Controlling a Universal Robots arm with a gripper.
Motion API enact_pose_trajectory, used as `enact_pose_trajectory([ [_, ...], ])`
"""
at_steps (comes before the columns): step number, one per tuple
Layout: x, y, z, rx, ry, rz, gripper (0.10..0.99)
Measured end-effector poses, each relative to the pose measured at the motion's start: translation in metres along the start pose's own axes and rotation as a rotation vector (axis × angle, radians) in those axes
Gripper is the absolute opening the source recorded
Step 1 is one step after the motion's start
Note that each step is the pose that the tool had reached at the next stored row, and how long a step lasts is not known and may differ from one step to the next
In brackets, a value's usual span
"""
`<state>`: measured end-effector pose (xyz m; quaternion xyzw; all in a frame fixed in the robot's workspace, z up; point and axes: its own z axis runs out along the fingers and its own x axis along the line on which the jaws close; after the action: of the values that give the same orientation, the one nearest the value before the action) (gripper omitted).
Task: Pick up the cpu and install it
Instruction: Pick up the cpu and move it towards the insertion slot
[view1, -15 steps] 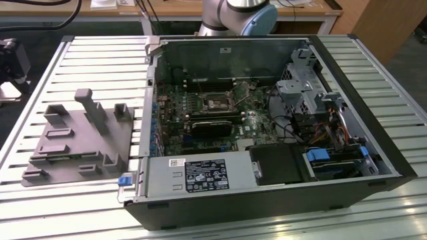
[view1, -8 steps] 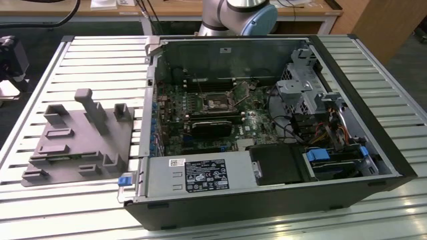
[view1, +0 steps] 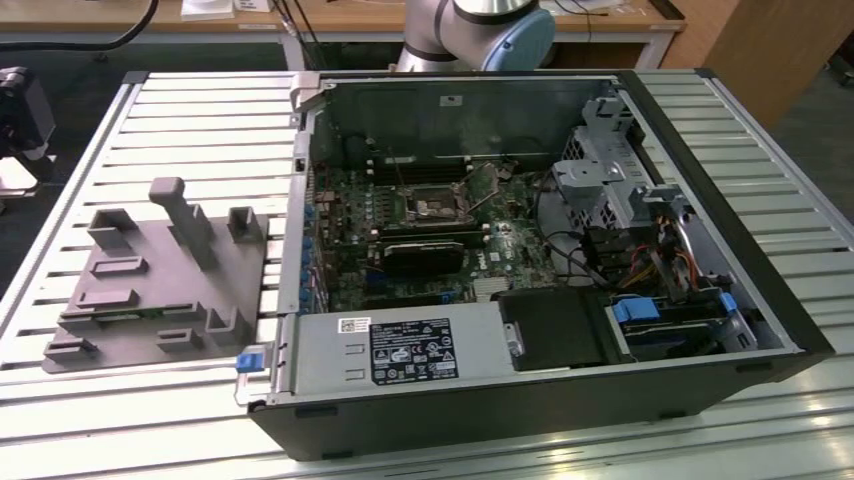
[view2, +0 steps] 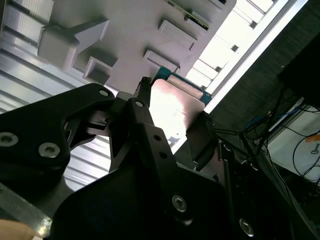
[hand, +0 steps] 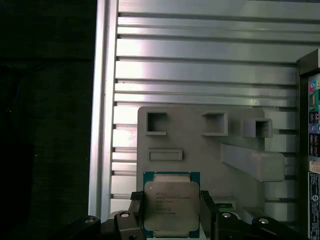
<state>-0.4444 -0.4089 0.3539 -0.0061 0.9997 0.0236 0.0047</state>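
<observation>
While the gripper (hand: 171, 217) pinches the cpu (hand: 171, 200) by two opposite edges, I see it flat between the jaws, grey fixture (hand: 200, 150) behind. In the exterior view the socket (view1: 434, 208) lies three o'clock of that fixture.

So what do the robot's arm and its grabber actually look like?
The arm is a rounded silver-grey joint with a pale blue cap. The gripper is black, built from flat angular links dotted with silver screw heads.
</observation>
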Motion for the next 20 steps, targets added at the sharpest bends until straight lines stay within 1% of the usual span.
enact_pose_trajectory([
  [9, -0.0001, 0.0009, -0.0101, 0.0, -0.0002, 0.0, 0.537],
  [20, -0.0002, 0.0027, -0.0175, 0.0, -0.0001, 0.0, 0.537],
])
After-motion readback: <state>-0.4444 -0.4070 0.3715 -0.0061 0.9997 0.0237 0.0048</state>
